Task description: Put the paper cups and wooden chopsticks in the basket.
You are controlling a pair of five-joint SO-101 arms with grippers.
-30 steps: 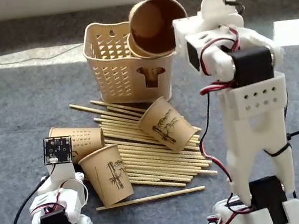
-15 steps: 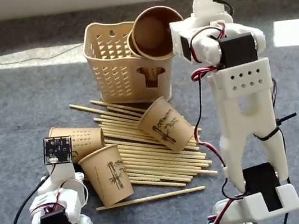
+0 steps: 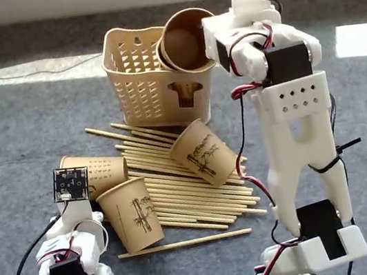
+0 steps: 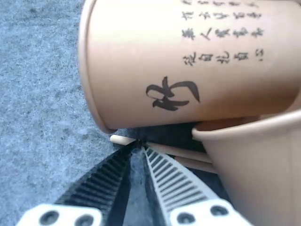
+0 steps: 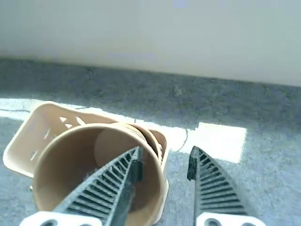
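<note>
The right gripper [image 5: 164,156], fingers apart astride its wall, has a paper cup [image 3: 185,38] tipped in the basket [image 3: 137,89] on another, while 3 loose cups [image 3: 134,213] and the wooden chopsticks [image 3: 193,199] lie outside beside the left gripper [image 4: 139,144], fingers together.

Chopsticks [image 3: 194,202] partly under cups [image 3: 203,152], lying cup [image 4: 188,61] cut by the edge, basket [image 3: 141,88] interior largely hidden

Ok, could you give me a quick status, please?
Left jaws shut beside a fallen cup. Right jaws open, one inside the tilted cup at the basket. Three cups, chopsticks on carpet.
</note>
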